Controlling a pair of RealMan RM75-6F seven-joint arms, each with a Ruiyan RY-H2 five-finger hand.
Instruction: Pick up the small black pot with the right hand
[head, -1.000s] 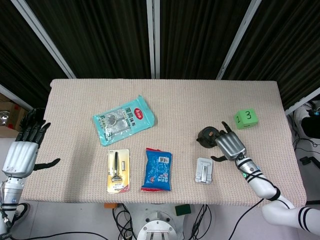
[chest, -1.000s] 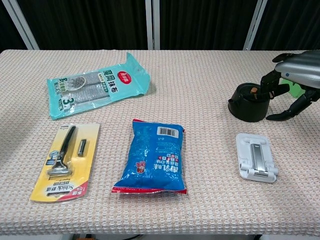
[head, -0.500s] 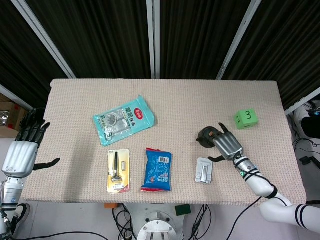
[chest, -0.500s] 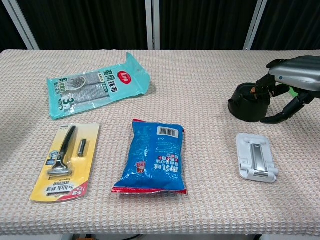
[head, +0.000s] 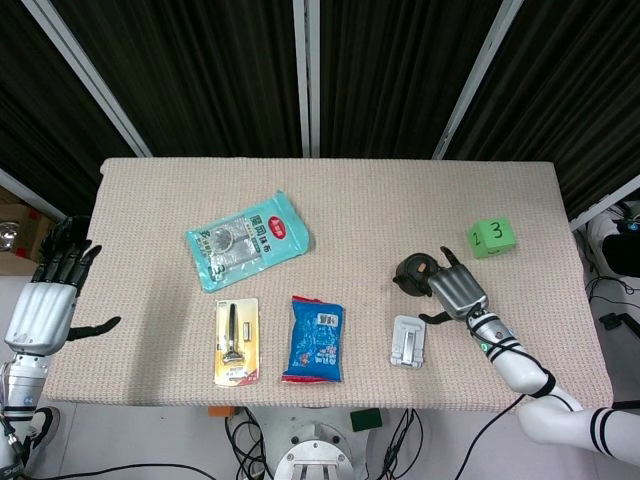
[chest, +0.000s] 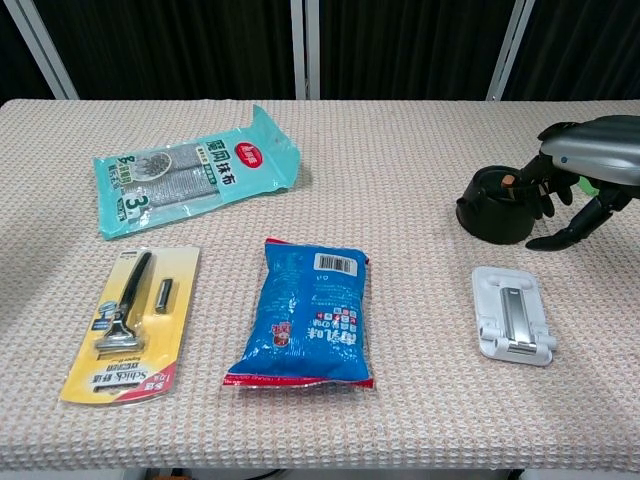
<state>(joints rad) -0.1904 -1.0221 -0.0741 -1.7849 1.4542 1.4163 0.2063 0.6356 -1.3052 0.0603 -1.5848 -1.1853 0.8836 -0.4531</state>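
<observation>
Since the earlier frames the right robot hand has moved closer to the small black pot, and its fingers now curl over the pot's right rim, while the thumb reaches toward the pot's lower right side. The pot rests on the desk and is not lifted. If the fingers really press the pot or only touch it, one cannot tell, so the grip is not sure.

In the head view the pot sits at about 3 o'clock from the middle of the desk, and the right robot hand is just beside it, at its 4 o'clock side. A white stand lies near the pot, at its 6 o'clock. A green cube with the number 3 stands at about 2 o'clock from the pot, apart from it.

The left robot hand is at 9 o'clock, beyond the left edge of the desk. Its fingers are spread apart and it holds nothing.

On the left half of the desk lies a teal packet, at about 10 o'clock from the middle. Below it, near the front edge, a razor on a yellow card lies flat, and just to its right is a blue bag. These two are close but do not touch.
</observation>
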